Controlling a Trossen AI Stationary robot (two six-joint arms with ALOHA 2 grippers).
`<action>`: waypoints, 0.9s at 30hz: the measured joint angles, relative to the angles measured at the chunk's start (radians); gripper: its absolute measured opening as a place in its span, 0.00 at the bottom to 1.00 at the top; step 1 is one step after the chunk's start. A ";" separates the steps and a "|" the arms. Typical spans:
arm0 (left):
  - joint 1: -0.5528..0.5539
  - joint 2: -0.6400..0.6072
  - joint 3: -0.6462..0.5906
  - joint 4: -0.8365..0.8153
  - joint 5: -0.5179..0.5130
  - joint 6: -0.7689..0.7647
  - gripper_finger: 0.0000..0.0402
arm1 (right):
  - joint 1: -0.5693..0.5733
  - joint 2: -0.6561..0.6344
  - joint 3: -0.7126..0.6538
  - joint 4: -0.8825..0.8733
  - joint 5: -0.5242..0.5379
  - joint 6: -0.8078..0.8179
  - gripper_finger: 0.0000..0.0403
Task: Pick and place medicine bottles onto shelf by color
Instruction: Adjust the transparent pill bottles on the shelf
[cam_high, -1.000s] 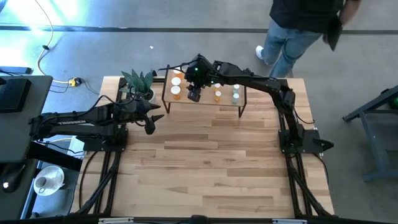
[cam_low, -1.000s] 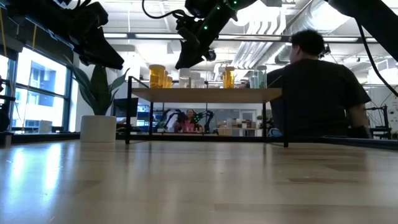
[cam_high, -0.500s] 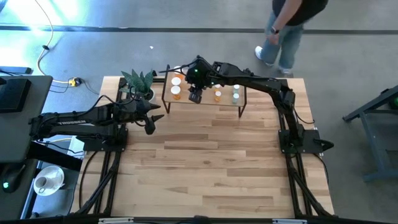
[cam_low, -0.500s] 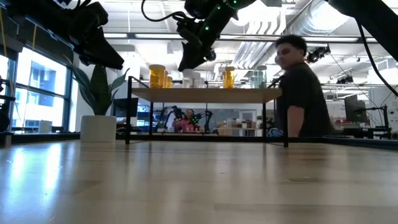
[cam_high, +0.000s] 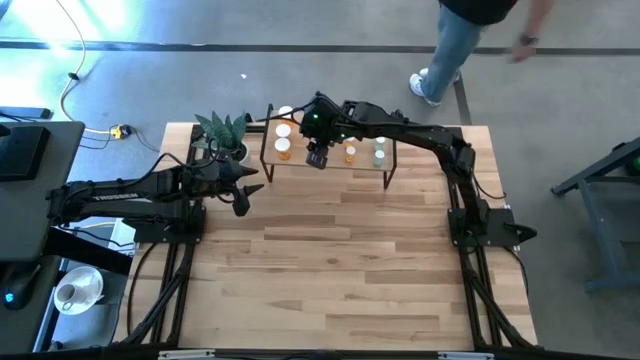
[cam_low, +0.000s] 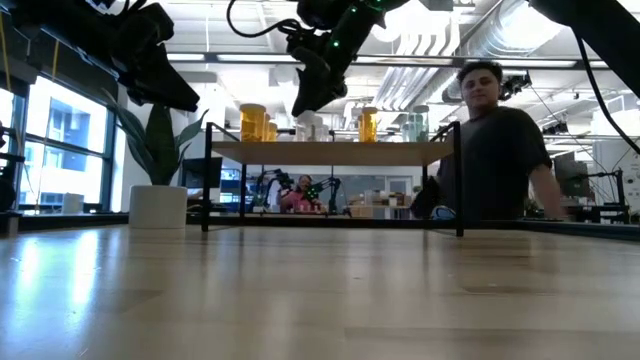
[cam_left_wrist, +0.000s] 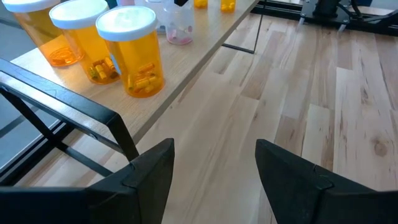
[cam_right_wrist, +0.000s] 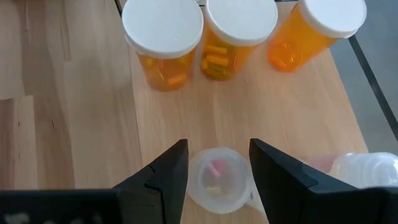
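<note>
Above the shelf (cam_high: 330, 165), the right end effector (cam_right_wrist: 214, 163) straddles a clear bottle (cam_right_wrist: 217, 177), fingers apart, not clamping it.

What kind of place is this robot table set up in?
Probably a robotics lab or open workshop: exposed ceiling ducts overhead, a person walking past the table, and what look like other robot arms on benches in the background.

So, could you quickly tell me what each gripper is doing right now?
Left gripper: open, empty, near the shelf.
Right gripper: open around a clear bottle on the shelf.
</note>
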 joint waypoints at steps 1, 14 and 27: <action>0.000 0.000 0.000 0.000 0.000 0.000 0.53 | 0.000 -0.001 0.000 0.000 0.000 0.000 0.40; 0.000 0.000 0.000 0.000 -0.003 0.000 0.53 | 0.005 -0.029 0.000 0.006 0.018 -0.008 0.40; 0.000 0.017 0.000 0.000 -0.003 -0.007 0.53 | 0.006 -0.012 0.000 0.089 0.028 -0.001 0.40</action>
